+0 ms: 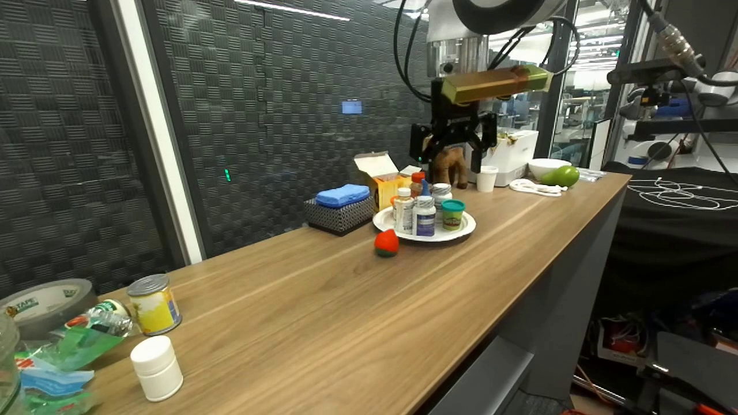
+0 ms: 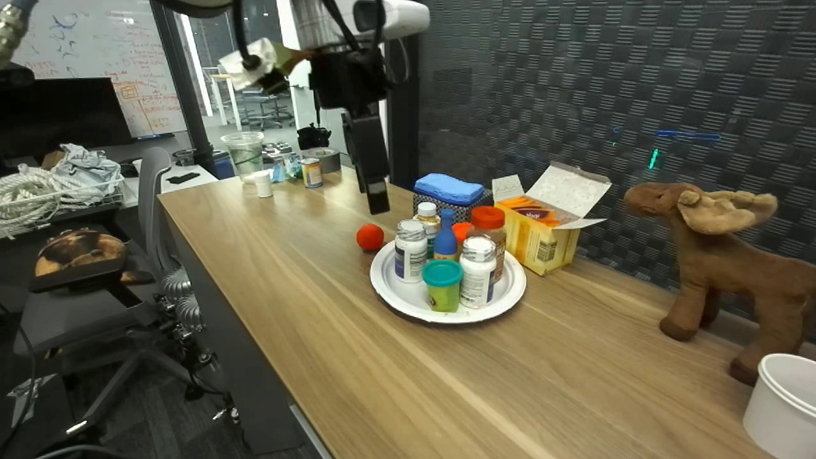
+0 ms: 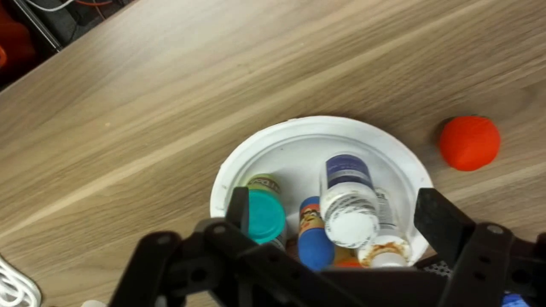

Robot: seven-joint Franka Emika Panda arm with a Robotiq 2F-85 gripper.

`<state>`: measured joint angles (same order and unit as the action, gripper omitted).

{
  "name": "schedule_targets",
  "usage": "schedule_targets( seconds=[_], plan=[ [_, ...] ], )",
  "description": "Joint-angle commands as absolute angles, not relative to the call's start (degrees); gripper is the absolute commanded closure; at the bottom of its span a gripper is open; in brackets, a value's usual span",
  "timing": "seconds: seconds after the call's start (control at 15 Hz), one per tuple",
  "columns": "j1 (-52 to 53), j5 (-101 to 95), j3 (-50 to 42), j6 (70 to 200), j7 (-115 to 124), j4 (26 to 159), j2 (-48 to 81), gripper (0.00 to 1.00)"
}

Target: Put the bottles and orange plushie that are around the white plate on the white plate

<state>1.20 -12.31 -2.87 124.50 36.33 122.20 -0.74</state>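
Observation:
My gripper (image 1: 452, 164) hangs above the plate, its jaws wide apart with nothing gripped; in the wrist view the gripper (image 3: 332, 209) spans over the items below. On the round white plate (image 2: 411, 305) stand several bottles: a purple-labelled white bottle (image 3: 347, 170), another white bottle (image 2: 477, 274), a white-capped one (image 1: 403, 214), a blue bottle (image 2: 445, 243) and a red-capped brown one (image 2: 489, 220). A teal-lidded green tub (image 2: 442, 287) shares the plate. The orange plushie (image 3: 469, 143) rests on the table beside the rim. Among the bottles, an orange item (image 2: 461, 229) is partly hidden.
Behind the plate stand an open yellow box (image 2: 542, 239) and a patterned box (image 1: 340, 216) topped by a blue cloth (image 1: 343, 196). A brown moose toy (image 2: 733, 274) and white cup (image 2: 787, 401) are nearby. A white jar (image 1: 157, 369) and a can (image 1: 154, 305) stand at the table's far end.

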Motion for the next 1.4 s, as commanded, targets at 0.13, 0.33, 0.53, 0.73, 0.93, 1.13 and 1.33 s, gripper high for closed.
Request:
schedule_targets(
  seconds=[0.13, 0.33, 0.53, 0.73, 0.93, 1.13, 1.33],
  plan=[
    [2.27, -11.05, 1.61, 128.46, 51.33, 121.71, 0.23, 0.00],
    [2.13, -9.00, 1.53, 130.38, 57.75, 120.29, 3.74, 0.00],
    [2.40, -6.46, 1.02, 131.28, 61.71, 119.07, 6.89, 0.00],
    [2.74, -4.17, 0.68, 132.55, 63.37, 117.32, 9.95, 0.00],
    [2.96, -2.56, 0.43, 132.89, 64.10, 114.95, 12.73, 0.00],
    [3.03, -1.57, 0.03, 132.66, 64.22, 112.68, 15.40, 0.00],
    [2.99, -1.08, -0.37, 132.51, 63.62, 110.35, 18.04, 0.00]
  ],
)
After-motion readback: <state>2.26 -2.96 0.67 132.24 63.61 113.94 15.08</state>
